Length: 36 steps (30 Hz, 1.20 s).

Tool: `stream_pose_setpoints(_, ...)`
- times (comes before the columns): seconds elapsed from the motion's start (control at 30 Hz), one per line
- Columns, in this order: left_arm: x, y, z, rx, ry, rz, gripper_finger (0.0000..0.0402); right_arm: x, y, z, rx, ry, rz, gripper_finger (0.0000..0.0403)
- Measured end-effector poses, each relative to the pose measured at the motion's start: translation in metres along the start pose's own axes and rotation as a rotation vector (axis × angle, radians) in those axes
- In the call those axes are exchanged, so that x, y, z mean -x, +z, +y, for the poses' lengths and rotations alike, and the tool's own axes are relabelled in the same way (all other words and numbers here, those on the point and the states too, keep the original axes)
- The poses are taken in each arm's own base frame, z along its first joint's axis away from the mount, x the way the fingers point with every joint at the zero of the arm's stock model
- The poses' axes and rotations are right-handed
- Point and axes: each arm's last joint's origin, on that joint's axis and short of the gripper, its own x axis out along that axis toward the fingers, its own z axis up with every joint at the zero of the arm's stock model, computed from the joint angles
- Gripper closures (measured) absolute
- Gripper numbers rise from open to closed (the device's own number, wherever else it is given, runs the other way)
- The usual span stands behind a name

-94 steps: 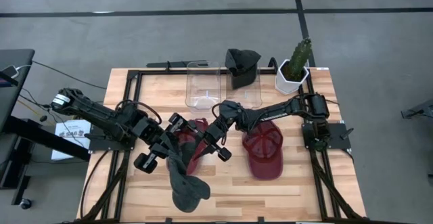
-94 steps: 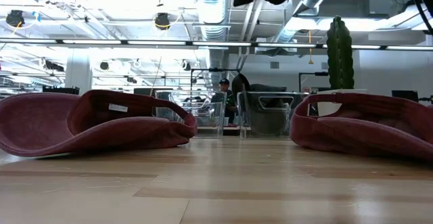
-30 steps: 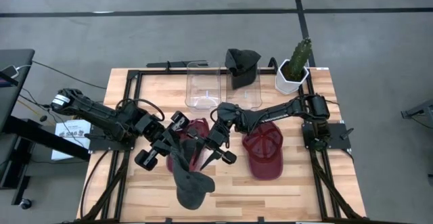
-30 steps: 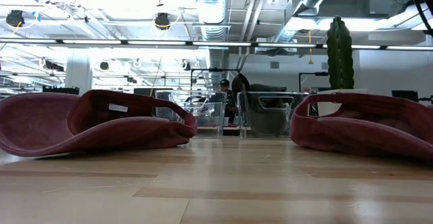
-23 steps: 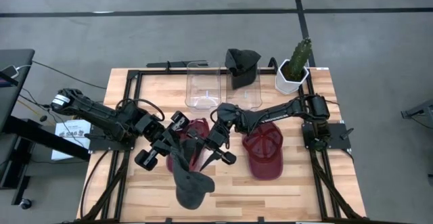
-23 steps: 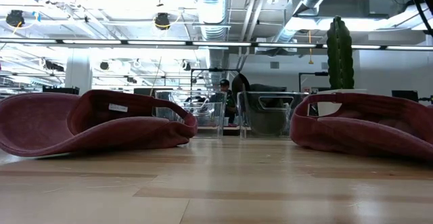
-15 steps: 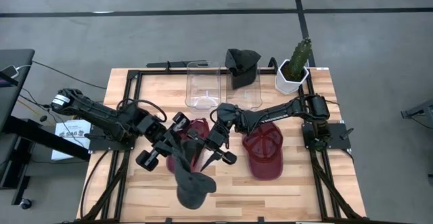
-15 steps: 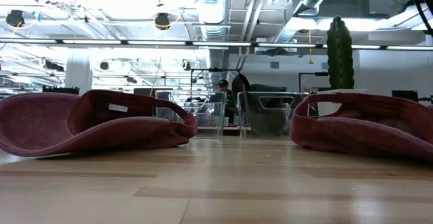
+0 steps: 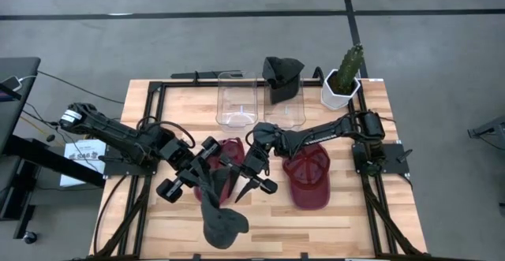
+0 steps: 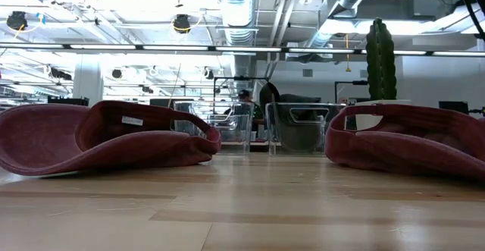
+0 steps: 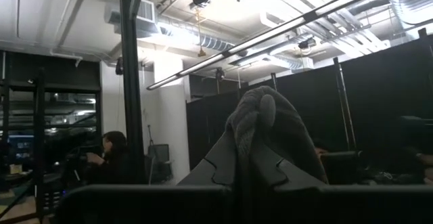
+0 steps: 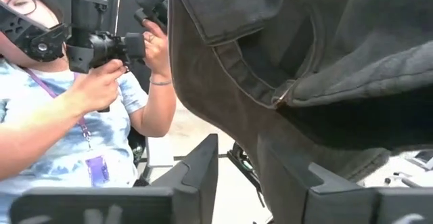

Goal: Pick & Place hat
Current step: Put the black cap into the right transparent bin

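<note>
A grey hat [image 9: 217, 206] hangs mid-table, long axis running 12 to 6 o'clock, brim nearest the front edge. Left gripper [image 9: 199, 172] jaws clamp its crown; right gripper [image 9: 254, 184] jaws stand parted just beside it.

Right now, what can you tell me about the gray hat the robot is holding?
The gray hat is a dark, soft cloth cap, hanging limp above the table. The left claw is shut on its bunched fabric. The right claw is open beside its stitched band. Its brim droops toward the table's front edge.
</note>
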Motion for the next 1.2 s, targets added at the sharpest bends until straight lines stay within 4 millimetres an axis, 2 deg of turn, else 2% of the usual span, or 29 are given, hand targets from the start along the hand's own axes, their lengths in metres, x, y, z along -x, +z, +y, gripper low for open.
stream_pose_setpoints(0.2,0.0,0.0,0.0,-0.002,0.001,-0.002,0.0391,0.001,0.0,-0.001,0.017,-0.019,0.005,0.035)
stream_pose_setpoints(0.37,0.0,0.0,0.0,-0.003,0.001,-0.004,0.0391,0.009,-0.004,-0.008,-0.001,-0.098,0.037,0.0356)
stream_pose_setpoints(0.53,0.0,0.0,0.0,-0.003,0.001,-0.004,0.0391,0.02,-0.006,-0.014,-0.009,-0.127,0.052,0.0319)
stream_pose_setpoints(0.77,0.0,0.0,0.0,-0.003,0.001,-0.004,0.0391,0.012,-0.005,-0.01,0.003,-0.117,0.046,0.0234)
stream_pose_setpoints(0.9,0.0,0.0,0.0,-0.003,0.001,-0.004,0.0391,0.012,0.002,-0.015,0.0,-0.137,0.051,0.0198)
stream_pose_setpoints(1.03,0.0,0.0,0.0,-0.002,0.001,-0.003,0.0391,0.015,0.007,-0.022,-0.004,-0.147,0.059,0.0185)
stream_pose_setpoints(1.2,0.0,0.0,-0.001,0.002,-0.001,-0.003,0.0391,0.008,0.011,-0.019,0.003,-0.135,0.05,0.0194)
